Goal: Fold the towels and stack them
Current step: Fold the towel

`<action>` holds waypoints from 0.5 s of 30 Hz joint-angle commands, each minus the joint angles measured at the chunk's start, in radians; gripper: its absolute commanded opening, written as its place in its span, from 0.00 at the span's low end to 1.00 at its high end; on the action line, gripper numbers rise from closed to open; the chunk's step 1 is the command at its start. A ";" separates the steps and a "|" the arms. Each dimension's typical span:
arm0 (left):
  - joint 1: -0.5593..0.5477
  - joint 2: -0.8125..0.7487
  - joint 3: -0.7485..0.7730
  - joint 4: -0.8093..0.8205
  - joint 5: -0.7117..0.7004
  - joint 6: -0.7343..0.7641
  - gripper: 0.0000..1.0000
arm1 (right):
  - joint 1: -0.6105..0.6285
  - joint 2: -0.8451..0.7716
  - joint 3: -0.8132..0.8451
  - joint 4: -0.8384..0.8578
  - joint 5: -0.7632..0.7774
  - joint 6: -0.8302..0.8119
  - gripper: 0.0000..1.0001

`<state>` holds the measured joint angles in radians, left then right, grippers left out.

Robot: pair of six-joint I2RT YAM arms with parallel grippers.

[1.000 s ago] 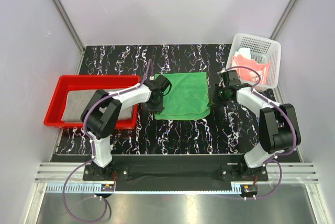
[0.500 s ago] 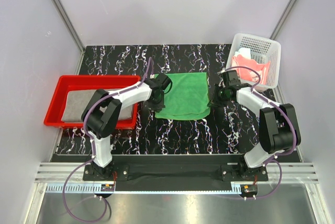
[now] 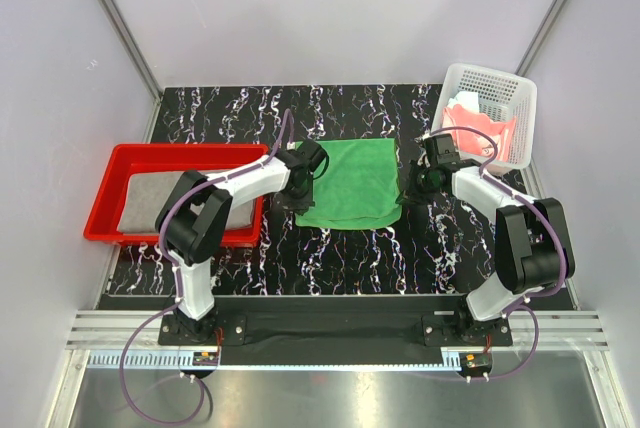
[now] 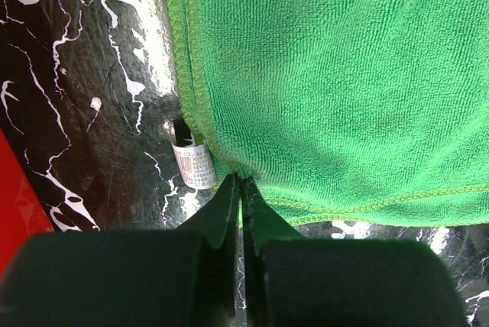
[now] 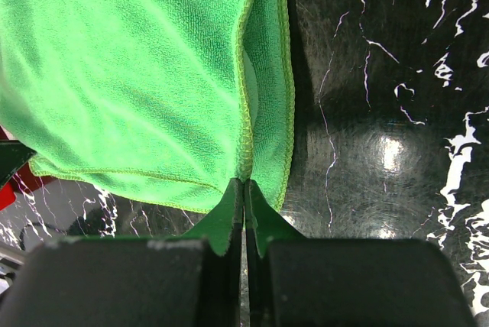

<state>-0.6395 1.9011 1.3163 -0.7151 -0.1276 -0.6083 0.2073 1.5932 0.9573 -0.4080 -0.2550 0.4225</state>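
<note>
Top external view showed four towels: one bright green towel [image 3: 350, 183], folded double, flat just right of the red tray [image 3: 110, 163]; one grey towel [image 3: 160, 198] inside that tray; and one salmon-pink towel [image 3: 465, 120] with seemingly one pale mint towel [image 3: 490, 106] in the white basket [image 3: 522, 98] well right of it. Both the left gripper [image 4: 240, 189] and the right gripper [image 5: 244, 189] were pinched closed on the green towel's stitched hem.

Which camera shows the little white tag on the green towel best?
The left wrist camera: the tag pokes out from under the edge of the green towel, close up. From the top camera it is too small to see, and the right wrist camera shows only the towel's other side.
</note>
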 commanded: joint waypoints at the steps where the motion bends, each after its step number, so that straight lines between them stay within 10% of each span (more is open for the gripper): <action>1: 0.006 0.004 0.026 0.020 0.002 0.002 0.00 | 0.010 -0.030 0.004 0.024 -0.013 -0.007 0.00; 6: 0.006 0.010 0.046 0.008 0.006 0.012 0.20 | 0.012 -0.032 0.003 0.023 -0.013 -0.008 0.00; 9: 0.004 0.021 0.046 0.009 0.013 0.015 0.00 | 0.010 -0.032 0.003 0.029 -0.021 -0.002 0.00; 15: 0.004 0.023 0.038 0.020 0.017 0.010 0.00 | 0.009 -0.036 0.006 0.020 -0.013 -0.007 0.00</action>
<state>-0.6392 1.9224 1.3247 -0.7124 -0.1204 -0.5991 0.2073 1.5932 0.9573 -0.4072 -0.2558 0.4225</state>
